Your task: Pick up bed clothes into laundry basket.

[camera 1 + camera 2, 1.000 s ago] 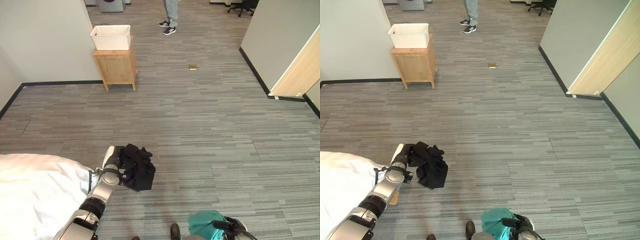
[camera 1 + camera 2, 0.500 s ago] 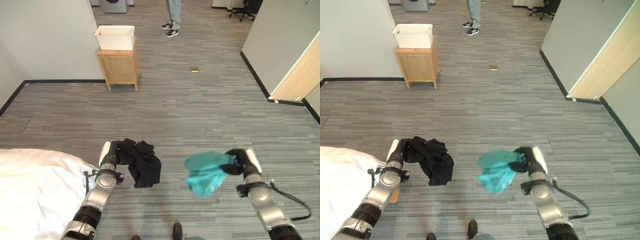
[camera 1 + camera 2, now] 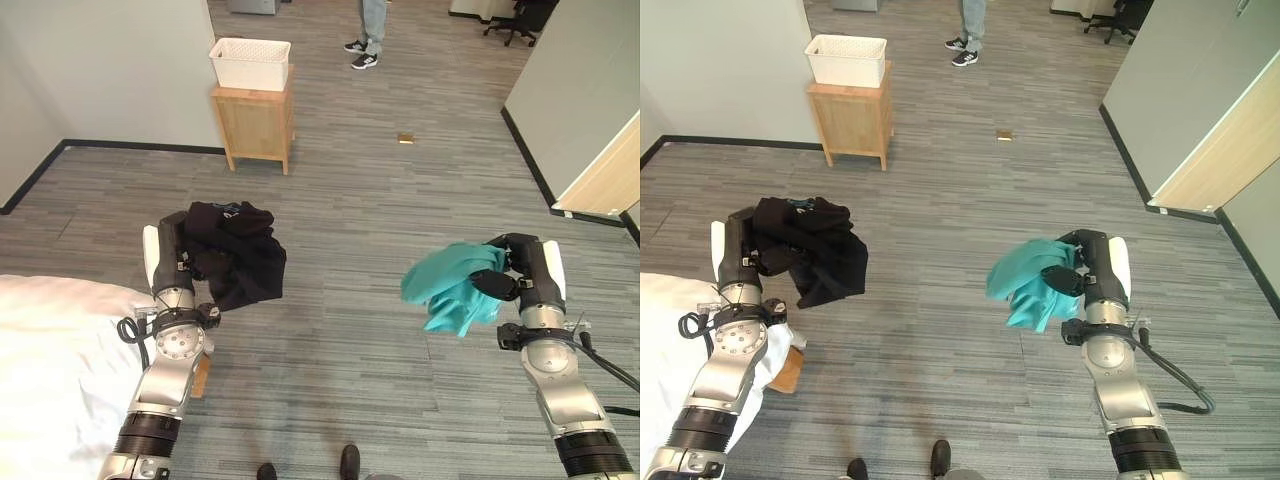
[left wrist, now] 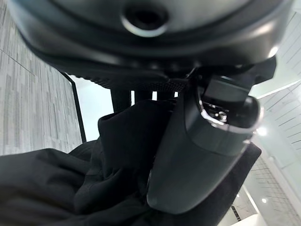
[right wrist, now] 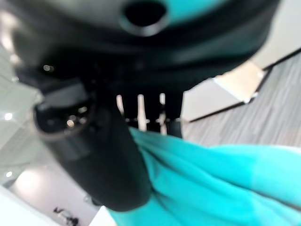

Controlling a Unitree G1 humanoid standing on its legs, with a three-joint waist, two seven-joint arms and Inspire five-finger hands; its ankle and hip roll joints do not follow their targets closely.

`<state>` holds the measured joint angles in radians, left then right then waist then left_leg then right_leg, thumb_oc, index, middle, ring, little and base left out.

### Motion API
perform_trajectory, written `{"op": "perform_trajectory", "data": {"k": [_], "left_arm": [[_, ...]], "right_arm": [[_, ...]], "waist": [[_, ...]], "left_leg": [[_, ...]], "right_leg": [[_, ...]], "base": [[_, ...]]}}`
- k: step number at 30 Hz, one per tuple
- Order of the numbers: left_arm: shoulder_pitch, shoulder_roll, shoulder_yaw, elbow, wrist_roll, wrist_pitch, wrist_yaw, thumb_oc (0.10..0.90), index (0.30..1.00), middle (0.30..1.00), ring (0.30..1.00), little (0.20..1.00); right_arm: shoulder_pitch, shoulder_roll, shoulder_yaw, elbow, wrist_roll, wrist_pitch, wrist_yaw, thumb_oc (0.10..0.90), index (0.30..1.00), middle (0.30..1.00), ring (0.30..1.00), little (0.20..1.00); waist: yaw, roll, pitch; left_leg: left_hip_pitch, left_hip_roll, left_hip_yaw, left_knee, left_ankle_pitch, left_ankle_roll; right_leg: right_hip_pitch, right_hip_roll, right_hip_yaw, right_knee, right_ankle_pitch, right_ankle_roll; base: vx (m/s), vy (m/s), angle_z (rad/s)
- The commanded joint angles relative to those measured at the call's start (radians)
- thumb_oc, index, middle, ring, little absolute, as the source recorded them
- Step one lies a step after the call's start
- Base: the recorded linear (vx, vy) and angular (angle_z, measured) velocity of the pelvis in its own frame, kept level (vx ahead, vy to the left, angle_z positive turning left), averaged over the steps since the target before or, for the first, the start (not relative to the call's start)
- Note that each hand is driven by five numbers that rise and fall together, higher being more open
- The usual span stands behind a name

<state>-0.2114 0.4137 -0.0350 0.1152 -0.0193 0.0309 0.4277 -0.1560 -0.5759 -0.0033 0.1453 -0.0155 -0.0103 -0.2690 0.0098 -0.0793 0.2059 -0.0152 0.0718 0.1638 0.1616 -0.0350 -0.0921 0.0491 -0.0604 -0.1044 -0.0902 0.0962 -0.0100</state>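
My left hand [image 3: 178,262] is raised at the left and shut on a bunched black garment [image 3: 238,263] that hangs off it above the carpet; the left wrist view shows the black cloth [image 4: 89,183] pinned under the thumb. At the right, my right hand [image 3: 522,272] is shut on a teal garment [image 3: 452,288], which droops to its left; the teal cloth [image 5: 211,179] also lies under the thumb in the right wrist view. A white laundry basket [image 3: 250,63] stands on a small wooden cabinet [image 3: 256,125] far ahead, by the wall.
A white bed [image 3: 50,380] fills the lower left corner. A person's legs and shoes [image 3: 368,40] stand beyond the cabinet. A small tan object [image 3: 406,138] lies on the carpet ahead. Grey walls stand at left and right, with a wooden door [image 3: 600,180] at the right.
Both hands have risen with their garments, the left with the black one, the right with the teal one. The camera has shifted, so the basket sits more to the right.
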Motion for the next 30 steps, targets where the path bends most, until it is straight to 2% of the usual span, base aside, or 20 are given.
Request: {"op": "perform_trajectory", "data": {"k": [1,2,5,6,9,10,11,12,15,16,20,21,26,27,28,30], "left_arm": [[-0.108,0.046,-0.01,-0.122,0.014,-0.13,0.005,0.4,0.3,0.3,0.3,0.3],[-0.103,0.042,-0.009,-0.126,0.015,-0.129,0.004,0.4,0.3,0.3,0.3,0.3],[-0.097,0.019,-0.008,-0.12,0.016,-0.123,0.0,0.4,0.3,0.3,0.3,0.3],[-0.096,0.015,-0.008,-0.121,0.018,-0.121,0.0,0.4,0.3,0.3,0.3,0.3],[-0.093,0.011,-0.008,-0.121,0.019,-0.119,0.0,0.4,0.3,0.3,0.3,0.3],[-0.068,0.005,-0.015,-0.137,0.019,-0.115,-0.016,0.4,0.3,0.3,0.3,0.3],[-0.063,0.006,-0.023,-0.143,0.026,-0.111,-0.014,0.4,0.3,0.3,0.3,0.3],[-0.055,0.003,-0.03,-0.147,0.031,-0.104,-0.02,0.4,0.3,0.3,0.3,0.3],[-0.055,0.003,-0.03,-0.147,0.031,-0.104,-0.02,0.4,0.3,0.3,0.3,0.3],[-0.084,0.019,-0.055,-0.149,0.053,-0.082,-0.002,0.4,0.3,0.3,0.3,0.3],[-0.087,0.022,-0.053,-0.148,0.053,-0.082,-0.002,0.4,0.3,0.3,0.3,0.3],[-0.089,0.02,-0.071,-0.152,0.062,-0.096,-0.016,0.4,0.3,0.3,0.3,0.3],[-0.089,0.02,-0.07,-0.151,0.062,-0.097,-0.016,0.4,0.3,0.3,0.3,0.3],[-0.088,0.02,-0.073,-0.154,0.061,-0.1,-0.023,0.4,0.3,0.3,0.3,0.3],[-0.083,0.013,-0.076,-0.156,0.059,-0.098,-0.037,0.4,0.3,0.3,0.3,0.3],[-0.083,0.013,-0.074,-0.157,0.059,-0.097,-0.037,0.4,0.3,0.3,0.3,0.3]], "right_arm": [[-0.156,-0.103,-0.035,-0.1,0.009,-0.119,-0.035,0.4,0.3,0.3,0.3,0.3],[-0.152,-0.106,-0.035,-0.101,0.01,-0.118,-0.034,0.4,0.3,0.3,0.3,0.3],[-0.142,-0.122,-0.051,-0.101,0.002,-0.11,-0.039,0.4,0.3,0.3,0.3,0.3],[-0.137,-0.119,-0.058,-0.111,-0.001,-0.106,-0.038,0.4,0.3,0.3,0.3,0.3],[-0.13,-0.109,-0.061,-0.127,-0.01,-0.098,-0.033,0.4,0.3,0.3,0.3,0.3],[-0.124,-0.099,-0.055,-0.149,-0.033,-0.09,-0.008,0.4,0.3,0.3,0.3,0.3],[-0.126,-0.102,-0.044,-0.154,-0.047,-0.086,0.002,0.4,0.3,0.3,0.3,0.3],[-0.115,-0.095,-0.036,-0.157,-0.055,-0.084,0.012,0.4,0.3,0.3,0.3,0.3],[-0.114,-0.095,-0.037,-0.157,-0.055,-0.084,0.012,0.4,0.3,0.3,0.3,0.3],[-0.14,-0.058,0.011,-0.173,-0.1,-0.08,0.001,0.4,0.3,0.3,0.3,0.3],[-0.145,-0.055,0.012,-0.172,-0.101,-0.079,0.0,0.4,0.3,0.3,0.3,0.3],[-0.129,-0.053,-0.001,-0.199,-0.095,-0.093,0.004,0.4,0.3,0.3,0.3,0.3],[-0.127,-0.053,-0.001,-0.202,-0.096,-0.092,0.005,0.4,0.3,0.3,0.3,0.3],[-0.125,-0.054,-0.005,-0.207,-0.095,-0.094,0.007,0.4,0.3,0.3,0.3,0.3],[-0.106,-0.057,-0.024,-0.221,-0.091,-0.103,0.011,0.4,0.3,0.3,0.3,0.3],[-0.106,-0.057,-0.024,-0.223,-0.091,-0.102,0.012,0.4,0.3,0.3,0.3,0.3]], "waist": [[0.034,0.023,-0.052],[0.039,0.023,-0.057],[0.052,0.037,-0.064],[0.06,0.04,-0.072],[0.066,0.044,-0.084],[0.07,0.059,-0.113],[0.071,0.058,-0.116],[0.068,0.038,-0.128],[0.07,0.038,-0.129],[0.013,0.017,-0.077],[0.029,0.016,-0.077],[-0.038,0.016,-0.065],[-0.043,0.021,-0.067],[-0.058,0.021,-0.063],[-0.109,0.015,-0.045],[-0.119,0.017,-0.041]], "left_leg": [[-0.169,-0.009,-0.013,-0.102,0.094,-0.025],[-0.159,-0.012,-0.006,-0.121,0.103,-0.024],[-0.283,0.041,0.128,-0.231,0.137,-0.026],[-0.311,0.053,0.144,-0.231,0.145,-0.027],[-0.319,0.055,0.15,-0.23,0.16,-0.029],[-0.289,0.035,0.108,-0.237,0.201,-0.014],[-0.285,0.026,0.089,-0.23,0.222,-0.009],[-0.26,-0.001,0.082,-0.229,0.22,0.008],[-0.261,0.0,0.084,-0.229,0.22,0.008],[-0.125,-0.017,0.092,-0.228,0.136,0.053],[-0.125,-0.009,0.109,-0.226,0.13,0.052],[-0.008,-0.035,0.071,-0.247,0.035,0.061],[-0.013,-0.03,0.065,-0.247,0.04,0.059],[0.023,-0.036,0.052,-0.249,0.01,0.064],[0.14,-0.059,-0.013,-0.249,-0.072,0.071],[0.138,-0.055,-0.023,-0.249,-0.066,0.068]], "right_leg": [[0.164,-0.091,0.004,0.025,-0.184,0.122],[0.164,-0.095,0.009,0.022,-0.182,0.123],[0.241,-0.121,0.017,0.003,-0.232,0.147],[0.259,-0.135,0.024,0.003,-0.243,0.157],[0.27,-0.147,0.034,0.003,-0.248,0.163],[0.299,-0.178,0.049,0.003,-0.247,0.188],[0.304,-0.199,0.057,0.022,-0.231,0.196],[0.289,-0.247,0.071,0.069,-0.18,0.216],[0.286,-0.248,0.074,0.069,-0.18,0.216],[0.105,-0.361,0.147,0.326,0.168,0.192],[0.085,-0.357,0.171,0.338,0.166,0.191],[-0.04,-0.24,0.185,0.259,0.017,0.182],[-0.044,-0.233,0.179,0.263,0.017,0.178],[-0.072,-0.184,0.177,0.229,-0.046,0.177],[-0.172,-0.027,0.175,0.11,-0.06,0.168],[-0.165,-0.026,0.164,0.1,-0.048,0.164]], "base": [[0.26,0.047,-0.22],[0.39,0.083,-0.17],[0.42,0.106,-0.34],[0.51,0.128,-0.19],[0.31,0.097,-0.45],[0.62,0.247,-0.6],[0.78,0.31,-0.52],[0.34,0.145,-0.38],[0.25,0.031,-0.25],[0.59,0.03,-0.02],[0.34,0.014,0.12],[0.78,0.014,0.25],[0.19,0.004,0.34],[0.83,-0.011,-0.13],[0.81,-0.024,-0.21],[0.3,-0.028,0.51]]}}
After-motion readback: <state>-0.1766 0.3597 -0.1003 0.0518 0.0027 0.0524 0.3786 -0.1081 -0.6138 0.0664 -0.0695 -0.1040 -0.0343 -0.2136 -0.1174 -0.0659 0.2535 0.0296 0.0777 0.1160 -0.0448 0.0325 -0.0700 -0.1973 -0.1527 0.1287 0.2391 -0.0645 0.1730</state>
